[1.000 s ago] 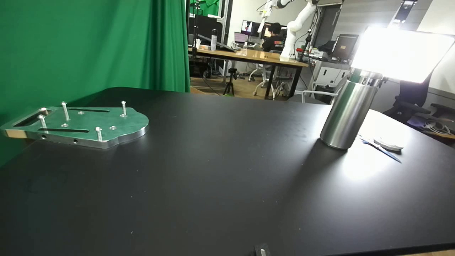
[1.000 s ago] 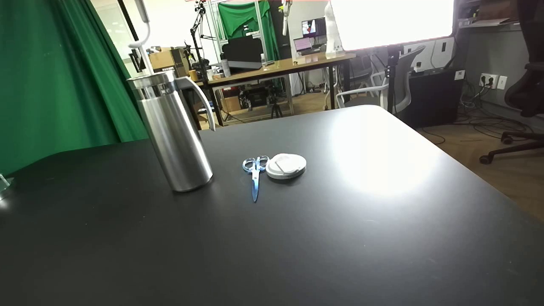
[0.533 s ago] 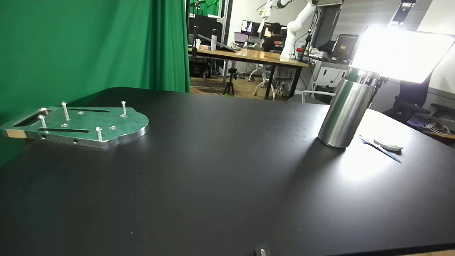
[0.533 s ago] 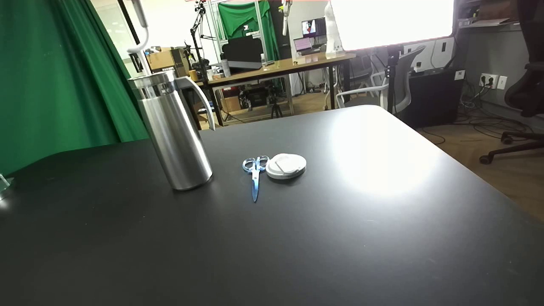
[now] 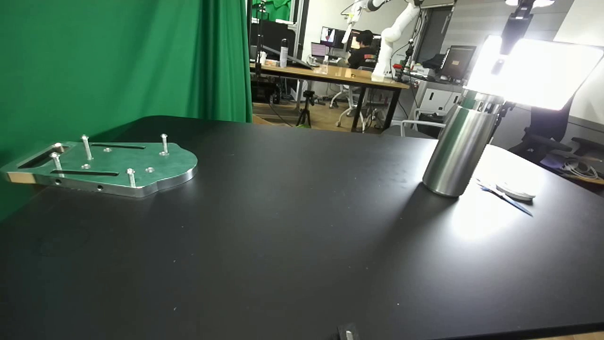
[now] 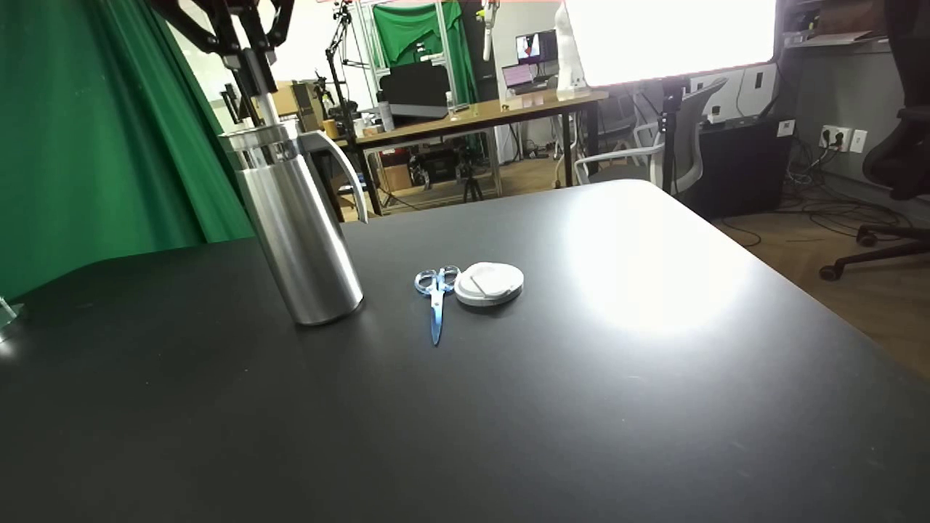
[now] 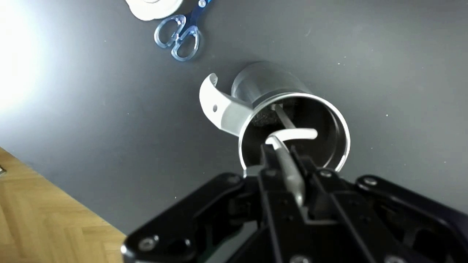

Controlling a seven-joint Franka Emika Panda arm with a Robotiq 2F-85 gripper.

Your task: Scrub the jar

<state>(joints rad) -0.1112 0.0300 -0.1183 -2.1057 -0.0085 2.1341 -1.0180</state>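
Wrist view, looking down: at far left we see a wooden floor beyond the edge of a black table. Moving right, a flat white object, perhaps a lid, is cut off at the top, and just beside it lie blue scissors. Next comes the jar, a tall steel jug with its base on the table; it slants in both exterior views, but in opposite directions, so we judge it upright. Its handle points left, toward the scissors, and its mouth is open. Over and inside that mouth we find a brush with a bent white stem running down into the dark; its head is mostly lost in shadow. Below, and reaching furthest right, the gripper has its jaws on either side of the brush's grey grip, pinching it above the rim. As for progress, we judge two things done: the brush is in the jar, and it is held. Whether any scrubbing is done we cannot tell. Left to do, as we read it, is working the head against the inner wall, then probably lifting the brush out and letting go.
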